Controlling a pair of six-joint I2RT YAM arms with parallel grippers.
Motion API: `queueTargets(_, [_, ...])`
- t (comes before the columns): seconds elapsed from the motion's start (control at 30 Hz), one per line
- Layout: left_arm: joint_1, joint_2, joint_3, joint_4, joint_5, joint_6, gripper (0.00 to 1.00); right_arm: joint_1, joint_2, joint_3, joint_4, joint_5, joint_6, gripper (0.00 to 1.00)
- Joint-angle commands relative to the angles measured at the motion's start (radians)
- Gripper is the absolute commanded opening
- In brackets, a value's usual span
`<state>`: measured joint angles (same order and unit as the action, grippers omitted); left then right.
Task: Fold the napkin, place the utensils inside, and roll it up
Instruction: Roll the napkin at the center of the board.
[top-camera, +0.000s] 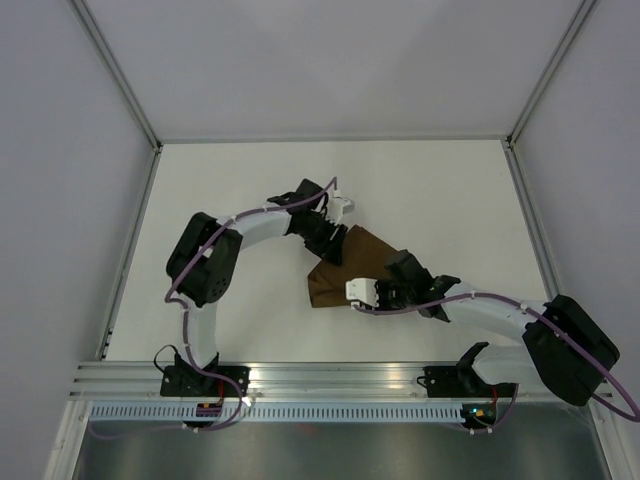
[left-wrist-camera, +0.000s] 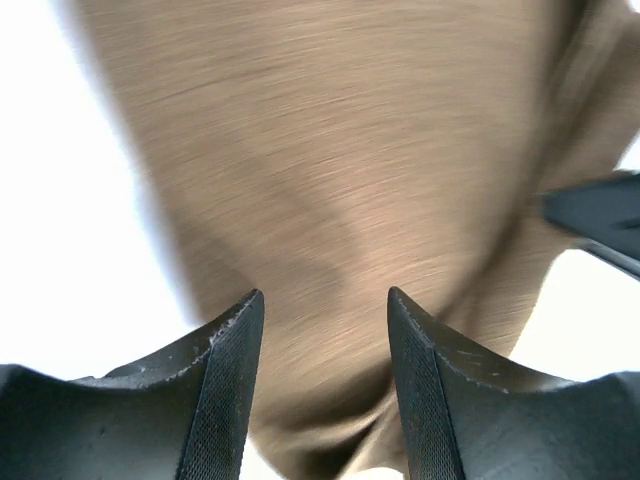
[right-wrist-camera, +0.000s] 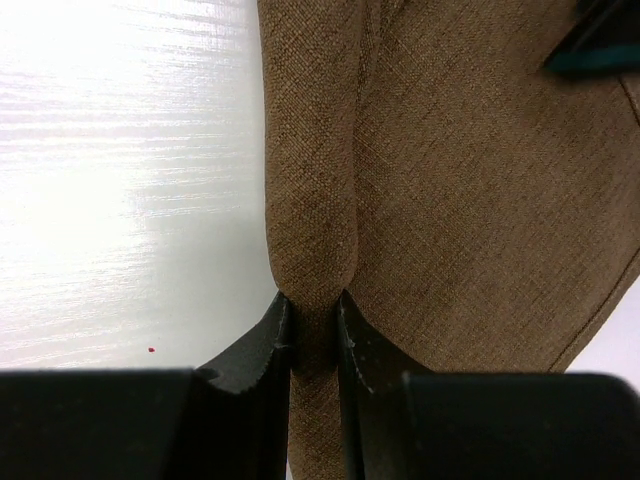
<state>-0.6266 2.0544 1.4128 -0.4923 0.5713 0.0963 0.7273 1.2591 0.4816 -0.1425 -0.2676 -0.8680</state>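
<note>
Napkin (top-camera: 350, 262), brown and rumpled, lies on the white table (top-camera: 250, 320) between the two arms. The right gripper (right-wrist-camera: 313, 302) is clamped on a raised fold of it, while the left gripper (left-wrist-camera: 325, 300) hangs over the cloth's far end, jaws apart, grasping nothing

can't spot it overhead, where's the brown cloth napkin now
In the top view the brown cloth napkin lies centred on the white table; the right gripper pinches its fold, the left gripper hangs open over it.
</note>
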Motion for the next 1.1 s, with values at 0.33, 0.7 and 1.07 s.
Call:
queueTargets(0.33, [0.133,-0.589,-0.397,0.595,-0.439,-0.217,0.61,-0.121,0.199,0.173,-0.296,-0.212,-0.048,0.0])
queueTargets(0.7, [-0.045,-0.915,-0.739,0.859,-0.632,-0.146,0.56,-0.287,0.532,0.486,-0.598,-0.37,-0.169,0.0])
queueTargets(1.07, [-0.295,-0.889,-0.877,0.939,-0.706,0.038,0.57,-0.359,0.822,0.776,-0.836,-0.418,-0.204,0.0])
